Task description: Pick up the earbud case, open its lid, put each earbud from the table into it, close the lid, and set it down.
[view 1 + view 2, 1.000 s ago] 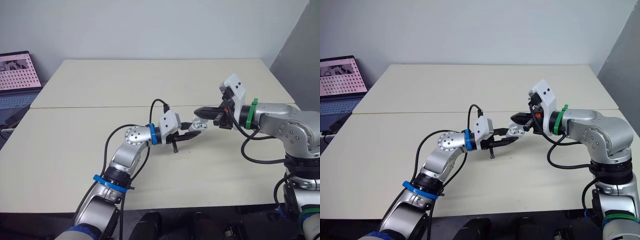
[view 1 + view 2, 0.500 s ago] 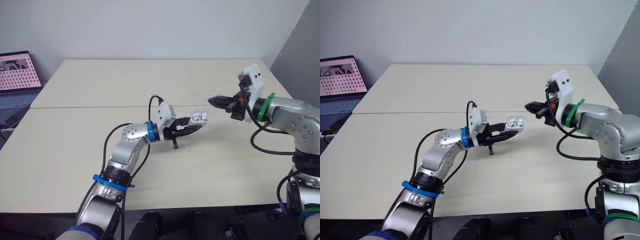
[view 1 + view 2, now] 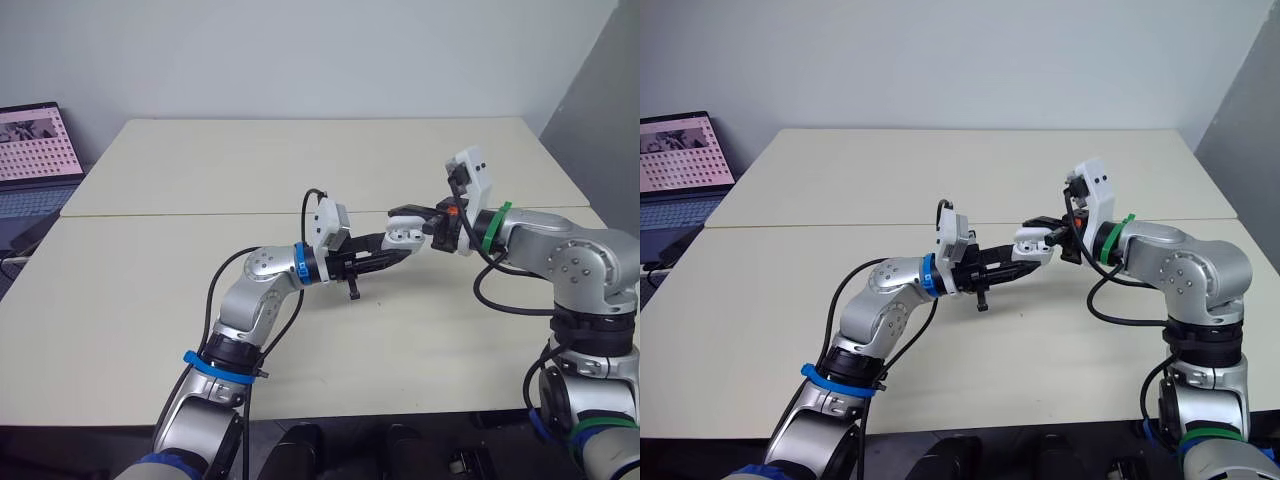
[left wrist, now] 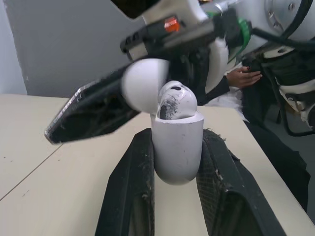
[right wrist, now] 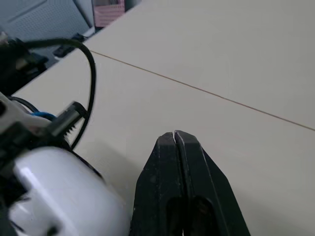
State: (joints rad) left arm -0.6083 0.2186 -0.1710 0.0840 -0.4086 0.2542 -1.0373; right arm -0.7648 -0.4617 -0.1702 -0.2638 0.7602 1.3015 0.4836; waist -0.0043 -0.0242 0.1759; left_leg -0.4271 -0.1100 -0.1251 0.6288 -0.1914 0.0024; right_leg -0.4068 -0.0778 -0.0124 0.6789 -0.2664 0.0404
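Left eye view: a laptop [image 3: 30, 150] is sitting at the 9 o'clock edge, just beyond the left rim of the table [image 3: 150, 330]. The table is running bare and wide toward 12 o'clock and toward 6 o'clock, with a seam [image 3: 200, 213] crossing it from side to side. The near edge is lying at 6 o'clock and the right edge beside the right arm.

Near the middle, held above the tabletop, the left gripper [image 3: 392, 250] is clamping the earbud case [image 3: 403, 235] between its two black fingers. The case's long axis is running along those fingers, with its open mouth pointing up. In the left wrist view the lid [image 4: 143, 83] is standing swung back and an earbud [image 4: 176, 98] is sitting in the mouth.

Right of the case, the right gripper [image 3: 400, 213] is reaching in from 3 o'clock, its tips just over the lid. In the right wrist view its fingers [image 5: 167, 162] are pressing together with nothing between them.

A person's hand [image 4: 244, 77] is showing in the background of the left wrist view.
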